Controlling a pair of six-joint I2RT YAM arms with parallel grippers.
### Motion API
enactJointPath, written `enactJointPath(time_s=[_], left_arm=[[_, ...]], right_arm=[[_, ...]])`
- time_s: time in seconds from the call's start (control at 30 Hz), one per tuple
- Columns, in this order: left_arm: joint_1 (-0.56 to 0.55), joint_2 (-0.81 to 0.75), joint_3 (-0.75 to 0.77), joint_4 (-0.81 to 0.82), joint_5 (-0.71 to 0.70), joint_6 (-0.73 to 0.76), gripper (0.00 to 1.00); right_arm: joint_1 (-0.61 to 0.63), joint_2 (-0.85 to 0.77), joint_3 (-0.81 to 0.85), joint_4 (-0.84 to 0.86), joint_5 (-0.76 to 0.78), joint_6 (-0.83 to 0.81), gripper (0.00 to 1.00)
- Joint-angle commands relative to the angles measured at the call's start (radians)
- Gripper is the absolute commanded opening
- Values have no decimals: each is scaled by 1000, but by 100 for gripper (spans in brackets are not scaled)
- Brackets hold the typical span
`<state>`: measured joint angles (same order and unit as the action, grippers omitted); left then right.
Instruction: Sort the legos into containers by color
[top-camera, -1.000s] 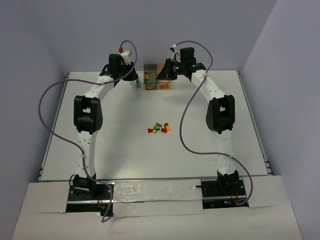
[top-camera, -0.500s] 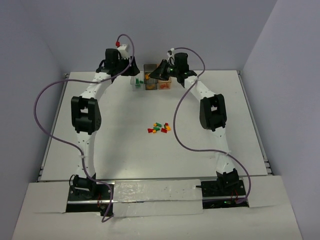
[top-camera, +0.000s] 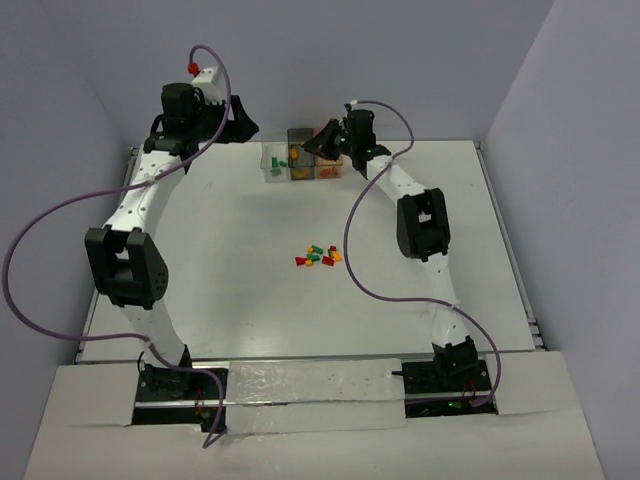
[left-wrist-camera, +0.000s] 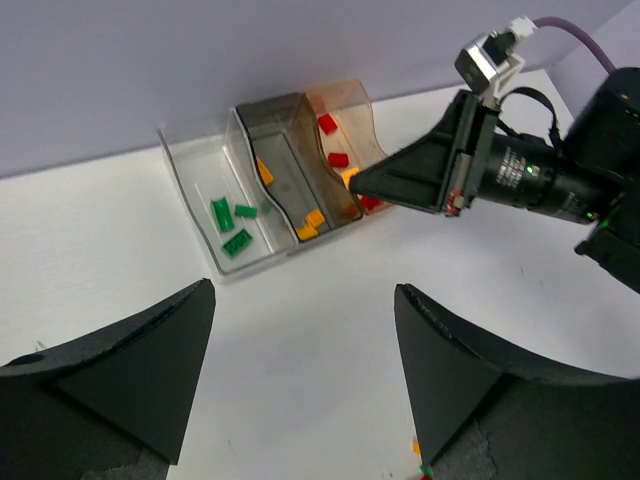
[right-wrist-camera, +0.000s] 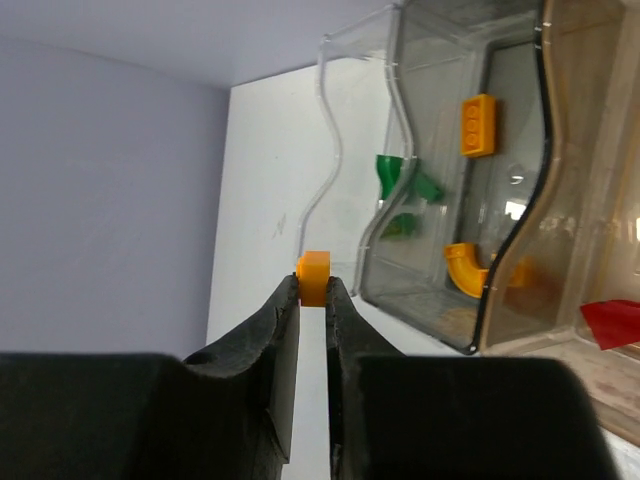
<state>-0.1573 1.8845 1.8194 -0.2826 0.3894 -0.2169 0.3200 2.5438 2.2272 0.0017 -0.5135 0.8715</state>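
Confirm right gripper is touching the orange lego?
Touching. The right wrist view shows the orange lego pinched between both fingers of the right gripper, with no gap on either side.

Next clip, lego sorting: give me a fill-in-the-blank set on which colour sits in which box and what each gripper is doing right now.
1. The small plastic brick pinched in the right gripper is ____ in colour.
2. The clear rectangular plastic container holds only ____ bricks.
3. The left gripper holds nothing and its jaws stand ____.
4. The red bricks lie in the tinted see-through container, whose tint is ____.

Missing words: orange; green; open; orange.
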Motion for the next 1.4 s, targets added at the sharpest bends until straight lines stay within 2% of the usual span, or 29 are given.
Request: enactJointPath(time_s=[0.0,0.1,0.2,0.27,0.5,0.6,0.77,0.87,0.97,1.1,1.37], left_arm=[[7,-61,-73,10,40,-36,82],[11,-86,-110,14,53,-48,82],[14,-99,-130,21,55,-51,83],[15,-107,-139,22,55,-50,83],[15,-143,-197,41,65,-38,84],[15,-178,-258,60,122,-20,80],[5,-258,-431,101,279,78,70],[-30,-305,-541,55,317,248,67],[-116,-360,-660,-21,311,463,67],[-225,-377,-770,-41,287,605,67],[-308,-323,-860,118,263,671,66]], right_arm=[[18,39,51,31,55,-9,19],[19,42,50,37,52,-14,31],[19,40,48,40,48,-18,52],[19,33,46,46,37,-18,60],[24,-37,29,60,-9,-43,65],[24,-88,16,39,-28,-77,65],[16,-211,-29,-36,-78,-161,66],[4,-314,-92,-132,-97,-259,67],[-20,-436,-235,-214,-98,-379,71],[-59,-600,-426,-284,-98,-485,75],[-132,-804,-700,-393,-141,-598,81]])
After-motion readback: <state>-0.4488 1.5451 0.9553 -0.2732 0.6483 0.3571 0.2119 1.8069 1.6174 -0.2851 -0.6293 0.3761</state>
